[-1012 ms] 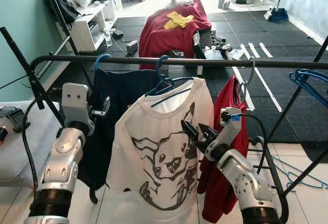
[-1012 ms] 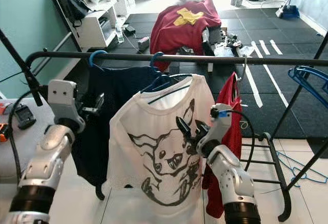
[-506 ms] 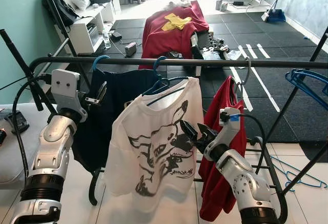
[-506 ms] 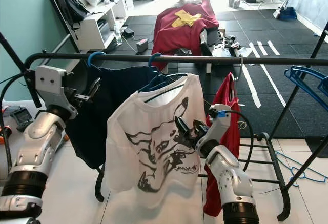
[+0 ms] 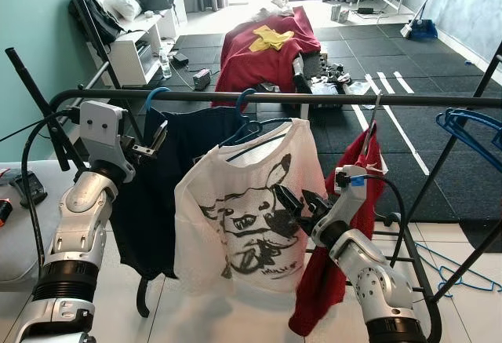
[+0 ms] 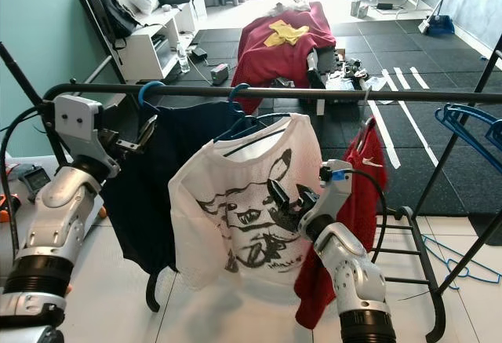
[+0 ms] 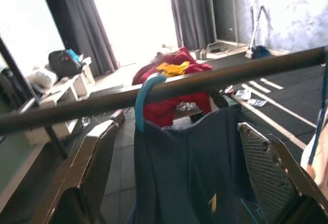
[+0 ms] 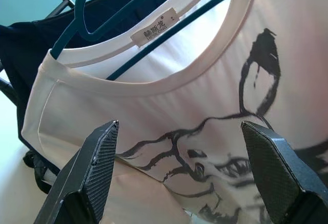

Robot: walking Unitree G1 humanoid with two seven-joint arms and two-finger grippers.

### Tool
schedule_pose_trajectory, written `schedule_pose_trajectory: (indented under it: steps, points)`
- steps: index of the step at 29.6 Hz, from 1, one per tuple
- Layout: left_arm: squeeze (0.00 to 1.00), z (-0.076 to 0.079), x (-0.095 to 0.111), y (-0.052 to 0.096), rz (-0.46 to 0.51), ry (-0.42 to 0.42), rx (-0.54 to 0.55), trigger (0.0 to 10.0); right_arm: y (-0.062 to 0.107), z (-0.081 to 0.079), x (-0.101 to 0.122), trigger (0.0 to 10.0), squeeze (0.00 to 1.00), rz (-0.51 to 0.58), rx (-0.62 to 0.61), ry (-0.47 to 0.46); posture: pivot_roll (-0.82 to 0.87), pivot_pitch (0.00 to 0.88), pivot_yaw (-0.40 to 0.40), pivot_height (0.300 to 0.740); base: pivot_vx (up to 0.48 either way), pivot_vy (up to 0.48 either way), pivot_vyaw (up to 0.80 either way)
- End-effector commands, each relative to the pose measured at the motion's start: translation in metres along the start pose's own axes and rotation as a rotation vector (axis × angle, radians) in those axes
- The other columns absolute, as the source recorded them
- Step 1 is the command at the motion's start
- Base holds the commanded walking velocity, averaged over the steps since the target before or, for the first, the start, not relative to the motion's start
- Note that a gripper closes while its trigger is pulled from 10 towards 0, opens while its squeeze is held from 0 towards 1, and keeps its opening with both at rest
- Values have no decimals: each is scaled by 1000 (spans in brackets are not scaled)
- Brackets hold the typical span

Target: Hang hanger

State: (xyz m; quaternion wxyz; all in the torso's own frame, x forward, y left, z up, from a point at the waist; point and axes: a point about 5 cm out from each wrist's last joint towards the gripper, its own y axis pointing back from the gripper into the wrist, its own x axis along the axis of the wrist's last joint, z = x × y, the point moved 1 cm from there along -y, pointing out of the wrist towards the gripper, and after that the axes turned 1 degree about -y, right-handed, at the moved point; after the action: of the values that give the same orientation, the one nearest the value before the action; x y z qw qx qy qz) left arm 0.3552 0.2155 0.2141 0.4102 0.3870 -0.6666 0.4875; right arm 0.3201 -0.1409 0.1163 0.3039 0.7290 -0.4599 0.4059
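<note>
While the white shirt (image 5: 239, 209) hangs on the bar (image 5: 314, 98), both grippers, right (image 5: 296, 206) and left (image 5: 157, 139), are spread apart, holding nothing.

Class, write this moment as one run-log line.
left gripper: open, beside navy shirt | right gripper: open, at white printed T-shirt | blue hanger: on black rail
</note>
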Motion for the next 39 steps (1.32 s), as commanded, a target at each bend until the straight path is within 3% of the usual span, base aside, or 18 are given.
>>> schedule_pose_trajectory:
  steps: [1, 10, 14, 19, 23, 35, 39]
  points:
    - [0, -5, 3, -2, 7, -16, -20, 10000, -1, -3, -4, 10000, 0, -9, 8, -4, -127, 35, 62, 740, 0, 0, 0]
    - [0, -3, 5, -17, -4, -121, -83, 10000, -1, -3, -4, 10000, 0, -5, 6, 0, -146, 42, 63, 740, 0, 0, 0]
    - [0, -18, 8, -32, -46, -180, -9, 10000, -1, -4, -4, 10000, 0, 0, 1, -1, -151, 44, 75, 740, 0, 0, 0]
    - [0, -23, -2, -36, -110, -67, 32, 10000, 1, -4, -5, 10000, 0, 6, -2, -5, -156, 52, 85, 740, 0, 0, 0]
    - [0, -22, -4, -36, -115, -40, 47, 10000, 1, -4, -5, 10000, 0, 6, -3, -6, -158, 54, 87, 740, 0, 0, 0]
    - [0, -22, -18, -32, -186, -68, 50, 10000, 2, -6, -5, 10000, 0, 5, -4, -9, -158, 63, 86, 740, 0, 0, 0]
    - [0, -33, -28, -24, -259, -86, 79, 10000, 3, -7, -5, 10000, 0, 7, -2, -10, -164, 80, 94, 740, 0, 0, 0]
